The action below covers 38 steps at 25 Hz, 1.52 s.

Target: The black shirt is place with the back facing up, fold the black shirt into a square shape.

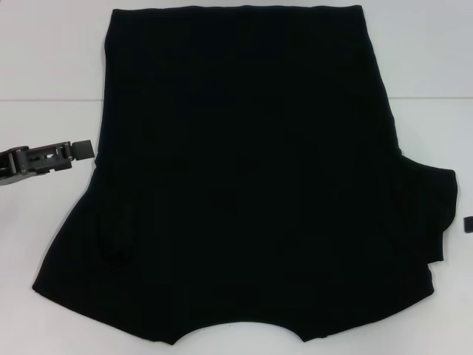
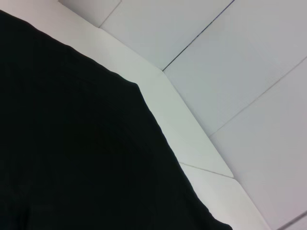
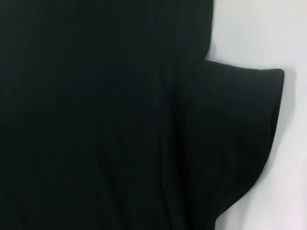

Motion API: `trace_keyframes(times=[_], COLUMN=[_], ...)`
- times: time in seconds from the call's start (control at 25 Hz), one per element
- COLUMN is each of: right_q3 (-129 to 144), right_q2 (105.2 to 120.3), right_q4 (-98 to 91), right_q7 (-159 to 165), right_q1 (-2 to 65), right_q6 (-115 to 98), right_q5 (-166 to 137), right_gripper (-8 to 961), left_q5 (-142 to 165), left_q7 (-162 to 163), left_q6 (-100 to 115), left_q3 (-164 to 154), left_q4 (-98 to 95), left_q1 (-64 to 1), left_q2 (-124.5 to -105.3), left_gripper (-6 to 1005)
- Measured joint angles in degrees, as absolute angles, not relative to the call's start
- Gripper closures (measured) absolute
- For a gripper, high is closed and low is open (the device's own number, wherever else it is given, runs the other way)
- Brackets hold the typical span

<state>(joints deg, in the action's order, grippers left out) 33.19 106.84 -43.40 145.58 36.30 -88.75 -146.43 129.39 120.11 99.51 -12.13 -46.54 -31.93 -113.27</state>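
Table (image 1: 44,66): white surface under everything; we see it bare around the cloth's edges
Black shirt (image 1: 244,170): spread flat across the middle of the table, filling most of our head view; curved neckline at the near edge, straight hem at the far edge
Shirt axis: long axis runs near to far from us, collar end pointing toward our body
Right sleeve (image 1: 432,214): sticks out flat to our right, unfolded; our right wrist view shows it clearly
Left side of shirt: flares outward toward the near corner; we judge the sleeve there may be tucked under or over, but cannot tell
Left gripper (image 1: 74,151): hovers just beside the shirt's left edge, apart from the cloth; its fingers are wide open with nothing between them
Right gripper (image 1: 468,223): only a sliver shows at the right border, near the sleeve; we cannot tell how its fingers stand
Step in hand: we judge the folding is at an early stage, sides being brought in
Next move: calls for us to pinch the right sleeve edge and lay it inward over the body, keeping the side line straight
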Motion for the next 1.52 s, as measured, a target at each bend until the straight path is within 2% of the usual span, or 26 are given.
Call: trace_keyframes(times=[0.2,0.96,1.16,1.4,1.52], right_q3=[33.25,33.44,35.25,35.35,33.93], right_q2=[108.01,110.35,110.48,110.47,109.93], right_q4=[-40.30,-34.64,-34.30,-34.58,-34.99], right_q7=[145.55,145.93,146.19,146.40,146.41], right_q1=[37.04,39.75,40.42,40.36,39.75], right_q6=[-84.94,-76.24,-76.09,-76.26,-76.37], right_q5=[-147.97,-148.18,-148.18,-148.18,-147.90], right_gripper=[549,550,674,882,924], left_q5=[129.40,129.39,129.35,128.73,128.14], left_q7=[120.92,121.21,121.21,121.20,121.20], left_q6=[98.63,97.68,97.64,97.26,97.21], left_q3=[-12.13,-11.87,-11.61,-11.60,-11.60], left_q4=[-46.49,-45.87,-45.87,-45.88,-45.88], left_q1=[-31.91,-31.99,-32.00,-31.97,-31.75], left_q2=[-113.29,-113.37,-113.37,-113.33,-113.33], left_gripper=[40,53,56,60,62])
